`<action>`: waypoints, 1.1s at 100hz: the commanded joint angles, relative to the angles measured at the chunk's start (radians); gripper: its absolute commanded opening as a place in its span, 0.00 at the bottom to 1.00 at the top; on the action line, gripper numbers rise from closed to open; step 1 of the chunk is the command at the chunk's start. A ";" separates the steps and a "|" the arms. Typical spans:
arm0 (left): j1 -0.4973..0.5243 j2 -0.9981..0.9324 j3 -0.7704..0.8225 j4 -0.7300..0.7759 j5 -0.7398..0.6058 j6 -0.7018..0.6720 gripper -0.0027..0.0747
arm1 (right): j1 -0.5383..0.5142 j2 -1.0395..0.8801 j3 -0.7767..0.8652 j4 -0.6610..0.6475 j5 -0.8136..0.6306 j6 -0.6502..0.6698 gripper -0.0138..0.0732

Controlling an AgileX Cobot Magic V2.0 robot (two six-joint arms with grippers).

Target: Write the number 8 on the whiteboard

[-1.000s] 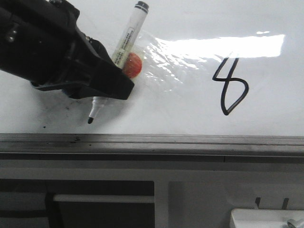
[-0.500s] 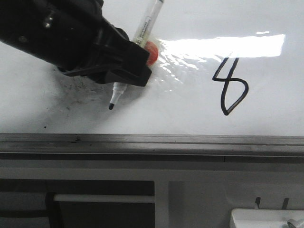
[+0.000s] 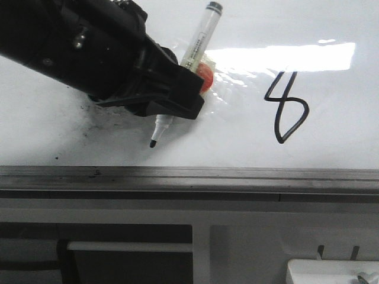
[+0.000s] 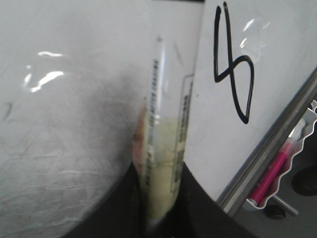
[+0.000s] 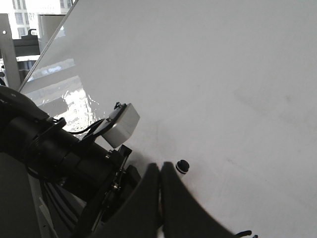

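Note:
The number 8 (image 3: 287, 106) is drawn in thin black line, slanted, at the right of the whiteboard (image 3: 331, 148). My left gripper (image 3: 189, 89) is shut on a white marker (image 3: 198, 41) with a black tip (image 3: 153, 144) pointing down, left of the 8. An orange-red lump (image 3: 205, 77) sits on the marker at the fingers. In the left wrist view the gripper (image 4: 161, 173) clamps the marker barrel (image 4: 166, 124), with the 8 (image 4: 235, 74) beside it. My right gripper (image 5: 161, 166) is shut with nothing between its fingers, near the marker's black end (image 5: 182, 166).
A grey metal rail (image 3: 189, 177) runs along the board's lower edge. Dark smudges (image 3: 95, 127) and a wrinkled clear-film patch (image 3: 237, 74) mark the board. A tray (image 4: 297, 144) beyond the rail holds a pink marker (image 4: 272, 173). The left arm (image 5: 59, 153) lies beside my right gripper.
My left gripper has moved right along the board with the marker, closer to the 8. The 8 is unchanged.

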 commanded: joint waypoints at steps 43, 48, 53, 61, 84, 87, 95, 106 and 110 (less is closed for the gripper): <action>0.014 -0.002 -0.020 -0.045 -0.262 0.005 0.59 | -0.003 -0.001 -0.027 -0.004 -0.004 -0.007 0.08; 0.014 -0.002 -0.020 -0.045 -0.261 0.005 0.59 | -0.003 -0.001 -0.027 -0.004 -0.004 -0.007 0.08; 0.014 -0.002 -0.020 -0.045 -0.261 0.005 0.60 | -0.003 -0.001 -0.027 -0.004 -0.004 -0.007 0.08; 0.014 -0.004 -0.023 -0.045 -0.246 0.005 0.67 | -0.003 -0.001 -0.027 -0.004 -0.004 -0.007 0.08; 0.014 -0.140 -0.032 -0.045 -0.110 0.005 0.79 | -0.003 -0.001 -0.027 -0.002 0.001 -0.007 0.08; 0.014 -0.171 -0.032 -0.045 -0.098 0.005 0.79 | -0.003 -0.001 -0.027 -0.002 0.003 -0.007 0.08; 0.014 -0.278 -0.029 -0.045 -0.064 0.005 0.79 | -0.003 -0.001 -0.027 -0.002 0.014 -0.007 0.08; 0.014 -0.461 0.017 -0.045 -0.081 0.005 0.73 | -0.003 -0.008 -0.025 -0.002 0.067 -0.007 0.08; 0.014 -0.528 0.045 -0.045 -0.100 0.005 0.67 | -0.003 -0.019 -0.022 -0.002 0.089 -0.011 0.08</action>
